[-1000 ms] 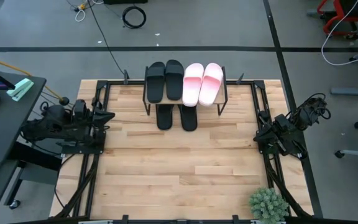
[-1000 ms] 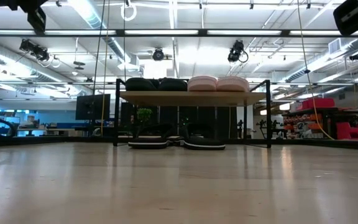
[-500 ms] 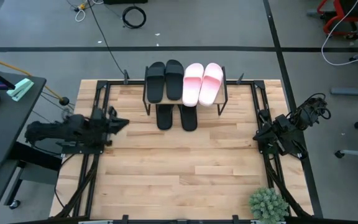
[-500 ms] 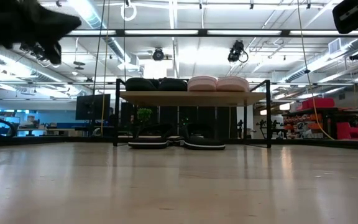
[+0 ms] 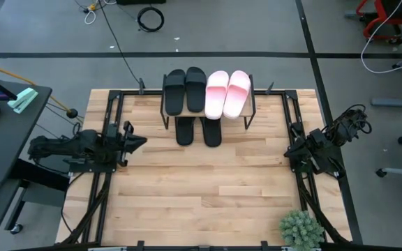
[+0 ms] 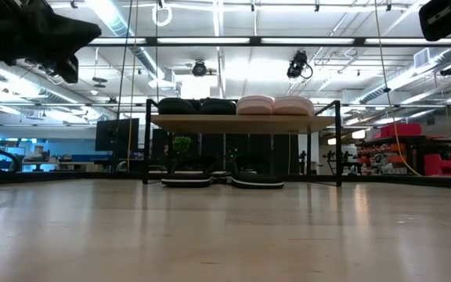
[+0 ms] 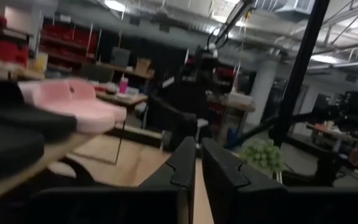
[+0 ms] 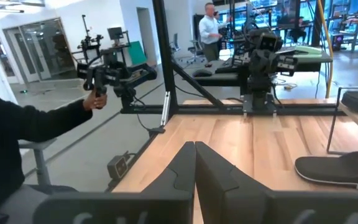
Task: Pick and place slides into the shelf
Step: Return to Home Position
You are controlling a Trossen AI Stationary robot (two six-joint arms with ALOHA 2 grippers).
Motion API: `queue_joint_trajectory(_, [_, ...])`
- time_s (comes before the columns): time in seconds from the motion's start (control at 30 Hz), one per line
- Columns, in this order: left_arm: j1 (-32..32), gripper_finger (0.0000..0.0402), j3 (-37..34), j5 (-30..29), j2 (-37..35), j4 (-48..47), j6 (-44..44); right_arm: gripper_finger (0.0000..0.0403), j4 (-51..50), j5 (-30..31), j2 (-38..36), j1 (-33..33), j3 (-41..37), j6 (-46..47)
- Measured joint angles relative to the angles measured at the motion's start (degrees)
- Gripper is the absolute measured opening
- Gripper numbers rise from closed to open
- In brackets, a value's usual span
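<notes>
Left jaws swung inward, closed; right jaws closed, parked; matte slides (image 5: 174, 90) on, under wooden shelf (image 6: 241, 123).

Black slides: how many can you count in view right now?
4. Two black slides lie side by side on the shelf, left of the pink pair. Two more sit on the table under the shelf, ends sticking out. None seems hidden.
</notes>
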Motion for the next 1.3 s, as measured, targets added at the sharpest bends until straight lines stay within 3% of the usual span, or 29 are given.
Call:
queue_joint_trajectory(0.53, [0.0, 0.0026, -2.3, -0.1, 0.0, 0.0, -2.6, 0.0013, 6.9, 0.5, 0.0, 0.0, -3.1, -2.0])
queue_joint_trajectory(0.87, [0.0, 0.0030, -2.4, -0.1, 0.0, 0.6, -2.2, 0.0013, 14.0, 0.4, 0.0, 0.0, -10.1, -5.5])
queue_joint_trajectory(1.3, [0.0, 0.0034, -2.4, -0.1, 0.0, 0.5, -6.7, 0.0013, 16.9, 0.3, 0.0, 0.0, -12.4, -3.4])
